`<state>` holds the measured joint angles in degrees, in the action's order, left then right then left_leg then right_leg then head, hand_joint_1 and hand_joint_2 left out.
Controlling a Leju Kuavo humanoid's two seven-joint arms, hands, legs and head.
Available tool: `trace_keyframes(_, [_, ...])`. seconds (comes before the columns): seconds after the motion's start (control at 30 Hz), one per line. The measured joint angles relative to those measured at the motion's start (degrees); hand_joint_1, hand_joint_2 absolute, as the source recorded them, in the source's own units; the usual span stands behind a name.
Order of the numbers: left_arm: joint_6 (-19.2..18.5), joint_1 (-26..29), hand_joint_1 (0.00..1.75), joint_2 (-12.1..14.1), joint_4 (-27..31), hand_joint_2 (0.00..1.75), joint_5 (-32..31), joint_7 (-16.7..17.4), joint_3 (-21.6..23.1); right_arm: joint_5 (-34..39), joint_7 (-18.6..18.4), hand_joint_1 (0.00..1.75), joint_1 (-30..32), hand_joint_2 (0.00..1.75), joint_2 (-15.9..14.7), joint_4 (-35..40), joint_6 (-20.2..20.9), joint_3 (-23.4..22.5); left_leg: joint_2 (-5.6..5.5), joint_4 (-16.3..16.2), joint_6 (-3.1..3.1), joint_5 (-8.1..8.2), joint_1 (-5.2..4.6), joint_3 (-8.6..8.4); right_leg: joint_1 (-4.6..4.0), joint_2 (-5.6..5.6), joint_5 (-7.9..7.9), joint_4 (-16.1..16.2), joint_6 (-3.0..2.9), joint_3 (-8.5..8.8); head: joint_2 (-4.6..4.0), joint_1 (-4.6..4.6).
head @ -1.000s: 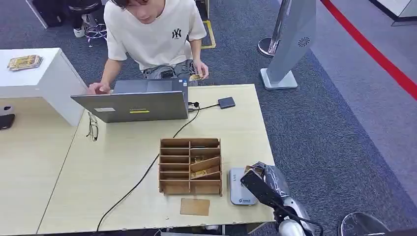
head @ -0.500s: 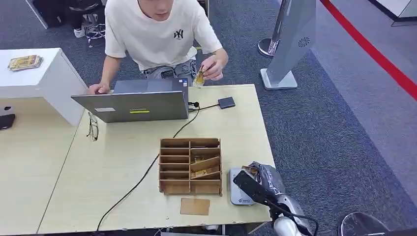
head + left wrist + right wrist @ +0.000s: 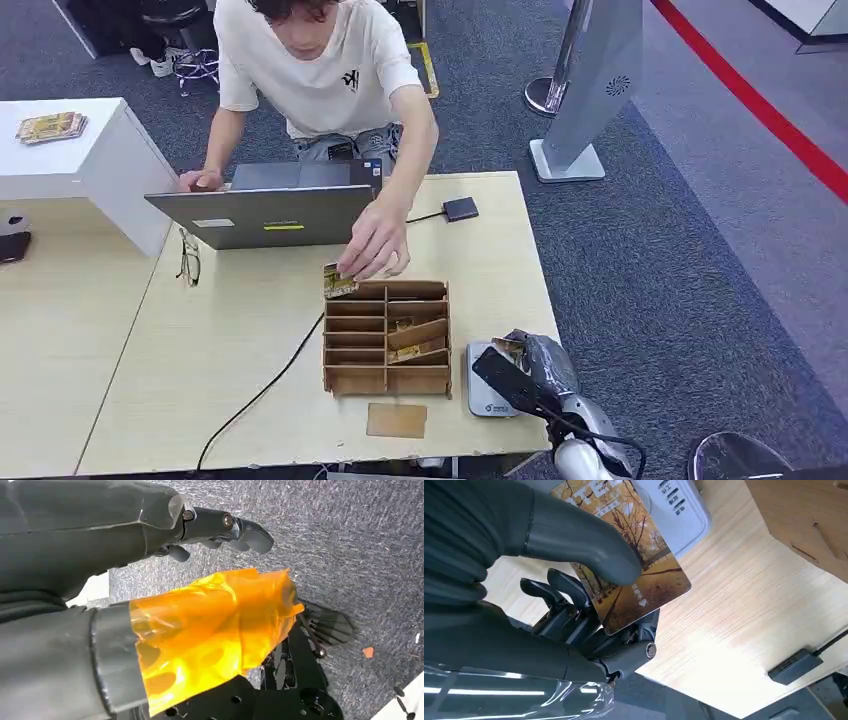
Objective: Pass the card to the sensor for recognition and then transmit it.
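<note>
My right hand [image 3: 524,366] pinches a card [image 3: 634,580] printed with autumn trees between the thumb [image 3: 579,545] and the dark fingers. It hovers at the right edge of the grey-white sensor [image 3: 484,392], near the table's front right corner. In the right wrist view the card's far end lies over the sensor [image 3: 679,510]. My left hand [image 3: 150,580] hangs over grey carpet, its thumb wrapped in orange film, its fingers [image 3: 225,525] loosely apart and holding nothing.
A wooden slotted box [image 3: 386,382] stands left of the sensor, with cards in its middle slots. A person's hand [image 3: 372,245] holds another card [image 3: 338,282] at the box's far left corner. A brown pad [image 3: 396,420], laptop [image 3: 268,212], glasses [image 3: 188,258], cable and dark hub [image 3: 460,208] share the table.
The person has leaned forward and brought a card from chest height down to the box's far left corner. My right hand has edged slightly left, toward the sensor.
</note>
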<state>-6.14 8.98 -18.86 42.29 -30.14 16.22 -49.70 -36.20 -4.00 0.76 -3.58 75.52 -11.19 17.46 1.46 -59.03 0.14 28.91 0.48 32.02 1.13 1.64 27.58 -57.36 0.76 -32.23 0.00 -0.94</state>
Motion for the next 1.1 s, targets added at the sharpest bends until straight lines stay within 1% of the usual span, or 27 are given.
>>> trace_keyframes(0.43, [0.5,1.4,0.0,-0.3,1.1,0.0,1.7,0.5,1.8,-0.3,0.0,1.75,-0.8,1.75,0.5,-1.0,0.4,0.0,0.01,0.0,0.0,0.0,0.0,-0.03,0.0,-0.01,0.0,0.0,0.0,0.01,0.0,0.0])
trace_keyframes(1.1, [0.7,1.5,0.0,-0.3,1.7,0.0,2.7,1.2,2.5,-1.1,0.0,1.75,-2.1,1.75,0.8,-2.2,1.2,0.0,0.01,0.0,-0.01,-0.01,0.0,-0.04,0.0,-0.01,0.0,0.0,0.0,0.02,0.0,0.0])
